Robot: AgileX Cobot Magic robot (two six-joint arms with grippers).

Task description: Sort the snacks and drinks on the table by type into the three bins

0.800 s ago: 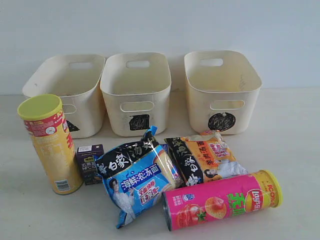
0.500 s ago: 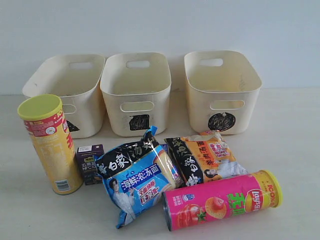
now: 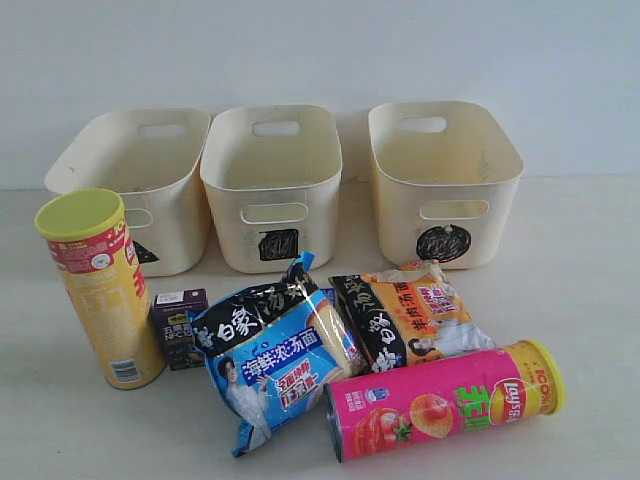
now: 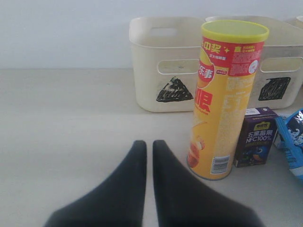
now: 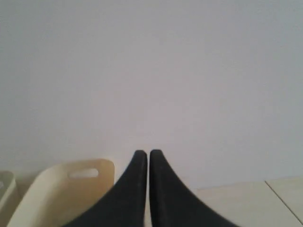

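Exterior view gives us the table (image 3: 585, 300), pale beige and wide, carrying everything else. At its far edge, against the wall, three cream bins stand in a row: the triangle bin (image 3: 135, 175) on the left, the square bin (image 3: 272, 165) in the middle just beside it, and the circle bin (image 3: 445, 165) on the right, a little apart. All three look bare inside as far as we can see. In front of the triangle bin the yellow tube (image 3: 100, 295) stands upright with its lime-green lid on, covering most of that bin's mark. The pink tube (image 3: 445, 402) lies on its side nearest the camera, its yellow lid pointing right. Between the tubes lie two noodle packets: the blue-white packet (image 3: 272, 355), tilted, and the orange-black packet (image 3: 410, 320) to its right, whose lower edge the pink tube overlaps. A narrow blue-edged sliver (image 3: 348, 340) shows between the packets; we cannot tell what it is. The dark purple carton (image 3: 180, 325) stands upright, wedged between the yellow tube and the blue-white packet. Neither arm shows in this view. From the left wrist, the left gripper (image 4: 148, 147) hangs over bare table near the yellow tube, its dark fingers pressed together with nothing between them. From the right wrist, the right gripper (image 5: 148, 155) is likewise closed and empty, seen against the wall above one bin's rim.
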